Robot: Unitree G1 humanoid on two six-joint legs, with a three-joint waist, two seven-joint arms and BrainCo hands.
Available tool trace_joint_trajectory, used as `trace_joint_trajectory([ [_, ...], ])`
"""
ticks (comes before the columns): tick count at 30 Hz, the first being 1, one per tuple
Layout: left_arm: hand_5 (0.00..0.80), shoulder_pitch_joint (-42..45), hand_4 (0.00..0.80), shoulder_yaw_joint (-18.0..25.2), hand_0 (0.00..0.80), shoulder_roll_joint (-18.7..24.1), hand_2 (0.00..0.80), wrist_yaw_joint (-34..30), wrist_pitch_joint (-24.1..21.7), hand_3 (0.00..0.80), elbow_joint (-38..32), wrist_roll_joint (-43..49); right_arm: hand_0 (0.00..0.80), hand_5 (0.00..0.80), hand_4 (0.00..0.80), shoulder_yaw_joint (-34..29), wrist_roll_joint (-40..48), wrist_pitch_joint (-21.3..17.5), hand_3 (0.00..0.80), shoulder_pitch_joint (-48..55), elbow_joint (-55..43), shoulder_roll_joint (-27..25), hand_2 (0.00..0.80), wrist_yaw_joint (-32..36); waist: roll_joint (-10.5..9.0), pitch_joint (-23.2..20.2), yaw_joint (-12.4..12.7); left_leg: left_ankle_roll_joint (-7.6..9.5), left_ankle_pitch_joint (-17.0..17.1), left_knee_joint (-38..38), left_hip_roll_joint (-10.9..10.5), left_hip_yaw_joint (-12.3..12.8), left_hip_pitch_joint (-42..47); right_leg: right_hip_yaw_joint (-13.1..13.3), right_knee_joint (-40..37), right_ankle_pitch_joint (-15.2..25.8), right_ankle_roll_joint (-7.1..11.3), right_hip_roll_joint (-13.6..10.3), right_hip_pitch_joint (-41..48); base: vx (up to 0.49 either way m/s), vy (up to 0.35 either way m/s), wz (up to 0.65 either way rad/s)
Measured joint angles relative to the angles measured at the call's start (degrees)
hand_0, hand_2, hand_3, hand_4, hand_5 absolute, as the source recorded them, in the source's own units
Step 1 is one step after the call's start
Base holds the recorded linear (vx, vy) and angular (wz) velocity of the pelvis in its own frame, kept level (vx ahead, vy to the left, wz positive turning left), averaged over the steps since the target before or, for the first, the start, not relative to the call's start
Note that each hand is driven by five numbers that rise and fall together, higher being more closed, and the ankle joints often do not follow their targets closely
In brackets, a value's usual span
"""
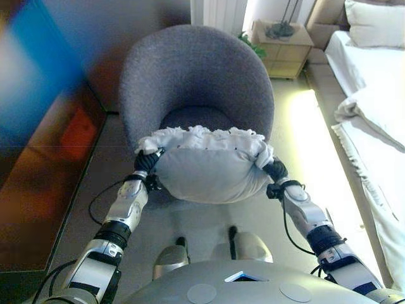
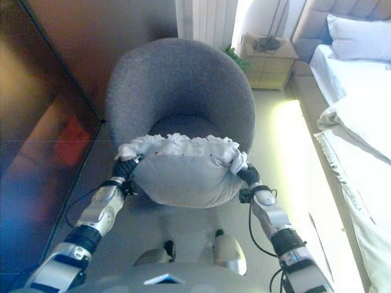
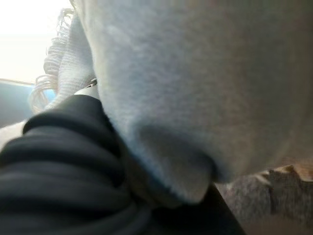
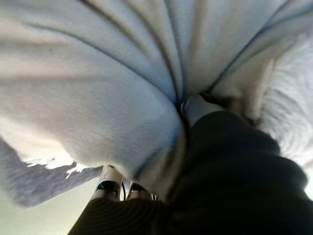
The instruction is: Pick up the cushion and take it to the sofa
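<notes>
A white cushion (image 1: 205, 171) with a frilly fringe along its top edge is held off the floor between my two hands, just in front of a grey round armchair (image 1: 196, 69). My left hand (image 1: 147, 161) is against the cushion's left end and my right hand (image 1: 276, 168) against its right end. Each hand shows in its dark cover, pressed against the cloth. The left wrist view shows the cushion (image 3: 195, 73) bulging over the dark cover (image 3: 58, 161). The right wrist view shows creased cushion cloth (image 4: 88, 73) over the cover (image 4: 234, 171).
A dark glossy cabinet (image 1: 44, 158) runs along the left. A bed (image 1: 373, 82) with white bedding lies at the right, with a wooden bedside table (image 1: 281, 47) at the back. A strip of floor (image 1: 310, 139) lies between chair and bed.
</notes>
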Motion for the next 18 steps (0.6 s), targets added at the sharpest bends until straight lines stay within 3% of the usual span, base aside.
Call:
trace_joint_trajectory([
  [1, 0.800, 0.3, 0.800, -0.2, 0.800, -1.6, 0.800, -0.1, 0.1, 0.800, 0.3, 0.0, 0.800, 0.800, 0.800, -0.1, 0.0, 0.1, 0.800, 0.3, 0.1, -0.7, 0.800, -0.1, -0.48, 0.5, 0.2, 0.94, -2.7, 5.8, -1.9, 2.8, 0.5, 0.1, 0.9, 0.5, 0.04, -1.1, 0.1, 0.376, -0.116, 0.56],
  [2, 0.800, 1.2, 0.800, -0.2, 0.800, -3.2, 0.800, -0.3, 0.3, 0.800, 0.3, 0.0, 0.800, 0.800, 0.800, -0.1, 0.0, 0.1, 0.800, 0.6, 0.0, -2.6, 0.800, 0.2, 0.53, 0.9, 0.1, 1.52, -5.2, 8.1, -2.3, 4.5, 3.3, -0.7, 3.2, 0.8, -0.26, -0.9, 0.1, 0.383, -0.126, 0.10],
  [3, 0.800, 1.7, 0.800, -0.2, 0.800, -4.5, 0.800, -0.6, 0.5, 0.800, 0.3, 0.0, 0.800, 0.800, 0.800, -0.1, 0.0, 0.2, 0.800, 0.8, 0.0, -4.2, 0.800, 0.4, 2.56, 1.0, -0.3, 1.49, -8.2, 5.2, -1.5, 4.7, 6.6, -1.6, 5.3, -0.1, -1.65, 0.6, 0.1, 0.355, -0.115, 0.12],
  [4, 0.800, 1.6, 0.800, 0.0, 0.800, -5.0, 0.800, -0.9, 0.6, 0.800, 0.2, 0.0, 0.800, 0.800, 0.800, -0.5, 0.1, 0.4, 0.800, 0.4, 0.2, -4.6, 0.800, 0.6, 3.29, 1.3, -1.0, 0.93, -9.0, 1.4, -0.5, 4.6, 9.7, -2.4, 7.9, -1.1, -1.59, 1.5, -0.1, 0.345, -0.111, -0.02],
  [6, 0.800, 1.8, 0.800, 2.3, 0.800, -4.9, 0.800, -0.8, 0.6, 0.800, 0.3, 0.0, 0.800, 0.800, 0.800, -0.4, 0.1, 0.5, 0.800, 0.3, -0.6, -3.2, 0.800, 1.7, 1.92, 1.2, -0.8, 0.39, -8.1, -1.7, 0.0, 5.3, 11.3, -2.0, 9.3, -2.2, -1.91, 2.3, -2.0, 0.352, -0.129, -0.17],
  [10, 0.800, 1.6, 0.800, 3.5, 0.800, -3.7, 0.800, -0.4, 0.4, 0.800, 0.0, 0.0, 0.800, 0.800, 0.800, 0.0, 0.1, 0.5, 0.800, 0.4, -2.2, -1.3, 0.800, 1.8, 2.56, 0.4, -1.3, -2.44, -8.4, -1.1, 3.6, 4.5, 11.1, -1.3, 4.6, -0.7, -4.33, 5.8, 1.0, 0.311, -0.153, 0.03],
  [11, 0.800, 1.6, 0.800, 4.1, 0.800, -3.7, 0.800, -0.2, 0.4, 0.800, -0.3, 0.0, 0.800, 0.800, 0.800, 0.0, 0.0, 0.5, 0.800, 0.4, -2.5, -0.9, 0.800, 1.8, 2.38, 0.3, -1.2, -3.14, -8.8, 1.0, 4.1, 4.1, 10.4, -1.3, 4.1, -0.8, -5.19, 6.3, 1.5, 0.308, -0.182, 0.01],
  [13, 0.800, 1.6, 0.800, 4.3, 0.800, -3.9, 0.800, 1.0, 0.4, 0.800, -0.9, 0.0, 0.800, 0.800, 0.800, 0.3, -1.1, 0.5, 0.800, 0.3, -3.2, -0.7, 0.800, 1.7, 1.32, -0.2, -0.9, -4.67, -9.3, 12.8, 3.9, 4.1, 4.6, -1.4, 4.6, -2.0, -6.37, 6.4, 1.6, 0.333, -0.172, -0.01],
  [16, 0.800, 1.5, 0.800, 4.4, 0.800, -4.4, 0.800, 2.1, 0.3, 0.800, -1.1, 0.0, 0.800, 0.800, 0.800, 0.2, -1.6, 0.4, 0.800, -0.7, -3.3, -1.0, 0.800, 1.7, 1.05, -0.7, 0.7, -7.08, -5.9, 23.0, 3.7, 3.2, 0.8, -0.9, 5.8, -3.6, -8.09, 6.5, 2.5, 0.317, -0.125, -0.19],
  [17, 0.800, 1.4, 0.800, 4.3, 0.800, -4.5, 0.800, 2.1, 0.3, 0.800, -1.2, 0.0, 0.800, 0.800, 0.800, 0.2, -1.6, 0.3, 0.800, -0.8, -3.3, -1.2, 0.800, 1.7, 0.60, -0.9, 0.5, -7.02, -4.7, 24.9, 3.6, 2.6, -0.1, -0.6, 6.2, -4.0, -8.65, 6.1, 2.5, 0.296, -0.058, -0.09],
  [18, 0.800, 1.1, 0.800, 4.3, 0.800, -4.5, 0.800, 2.1, 0.2, 0.800, -1.3, 0.0, 0.800, 0.800, 0.800, 0.2, -1.6, 0.1, 0.800, -0.9, -3.3, -1.3, 0.800, 1.6, 0.30, -0.9, 0.7, -5.77, -3.2, 27.4, 3.2, 2.3, -1.5, -0.4, 6.2, -4.6, -9.15, 6.2, 3.0, 0.285, -0.016, -0.04],
])
